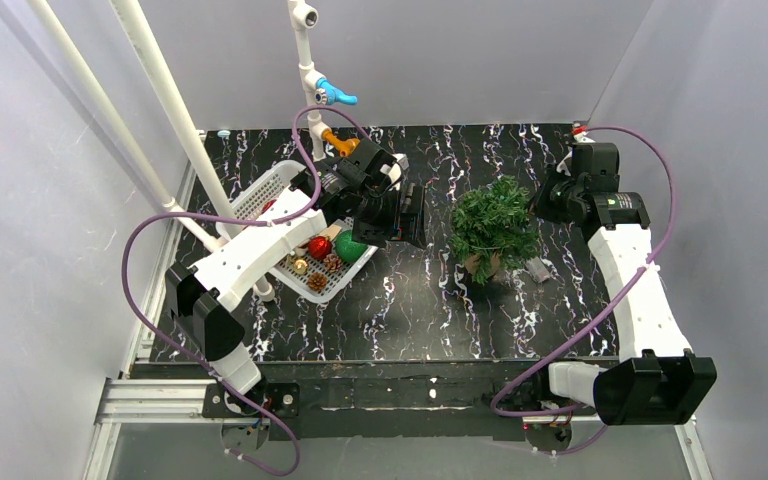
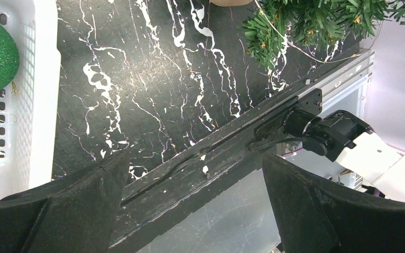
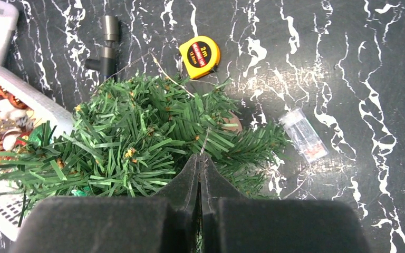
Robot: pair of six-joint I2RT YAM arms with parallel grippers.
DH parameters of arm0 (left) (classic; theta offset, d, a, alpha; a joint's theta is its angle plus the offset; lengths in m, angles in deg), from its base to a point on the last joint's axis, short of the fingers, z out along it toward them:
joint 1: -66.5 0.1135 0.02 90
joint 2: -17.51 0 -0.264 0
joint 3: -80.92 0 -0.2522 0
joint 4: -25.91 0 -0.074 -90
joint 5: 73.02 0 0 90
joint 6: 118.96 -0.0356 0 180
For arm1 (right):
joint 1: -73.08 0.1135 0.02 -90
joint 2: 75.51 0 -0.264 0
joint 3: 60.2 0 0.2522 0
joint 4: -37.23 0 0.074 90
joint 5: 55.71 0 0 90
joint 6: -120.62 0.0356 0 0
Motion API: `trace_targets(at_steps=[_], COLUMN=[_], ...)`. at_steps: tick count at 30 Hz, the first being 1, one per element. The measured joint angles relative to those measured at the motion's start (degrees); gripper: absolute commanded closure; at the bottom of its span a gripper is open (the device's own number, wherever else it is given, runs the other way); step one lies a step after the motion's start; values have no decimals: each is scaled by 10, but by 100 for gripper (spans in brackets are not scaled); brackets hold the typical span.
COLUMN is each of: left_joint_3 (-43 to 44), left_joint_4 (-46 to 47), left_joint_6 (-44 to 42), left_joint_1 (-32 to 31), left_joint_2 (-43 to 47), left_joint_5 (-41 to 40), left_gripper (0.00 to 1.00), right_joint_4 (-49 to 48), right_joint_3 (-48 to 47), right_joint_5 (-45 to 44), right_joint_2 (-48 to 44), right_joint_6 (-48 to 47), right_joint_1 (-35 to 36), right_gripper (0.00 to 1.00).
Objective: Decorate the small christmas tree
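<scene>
The small christmas tree (image 1: 493,225) stands right of the table's middle, dark green and bristly; its branches also fill the right wrist view (image 3: 137,137) and the top of the left wrist view (image 2: 316,21). My right gripper (image 3: 201,158) is at the tree's right side (image 1: 542,205), shut on a thin wire (image 3: 205,143) that runs from its tips into the branches. My left gripper (image 2: 194,158) hangs open and empty over the table beside the white basket (image 1: 278,182). A shiny green ball (image 1: 350,247), a red ball (image 1: 319,246) and pine cones lie in the basket.
A clear plastic battery box (image 3: 303,134) lies on the black marbled table right of the tree. A yellow tape measure (image 3: 200,56) and a grey metal fitting (image 3: 107,45) lie behind it. White pipes (image 1: 160,90) stand at the back left.
</scene>
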Motion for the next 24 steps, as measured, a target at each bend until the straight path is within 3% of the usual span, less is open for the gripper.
trace_targets(at_steps=[9, 24], left_joint_3=[-2, -9], left_joint_4=[0, 0], left_joint_6=[0, 0], left_joint_1=[0, 0], left_joint_2=[0, 1], left_joint_5=[0, 0], left_gripper=[2, 2], right_joint_4=[6, 18], right_joint_3=[-19, -48], right_joint_5=[21, -59], right_joint_2=[15, 4], right_joint_6=[-2, -15], right_joint_1=[0, -2], right_gripper=[49, 44])
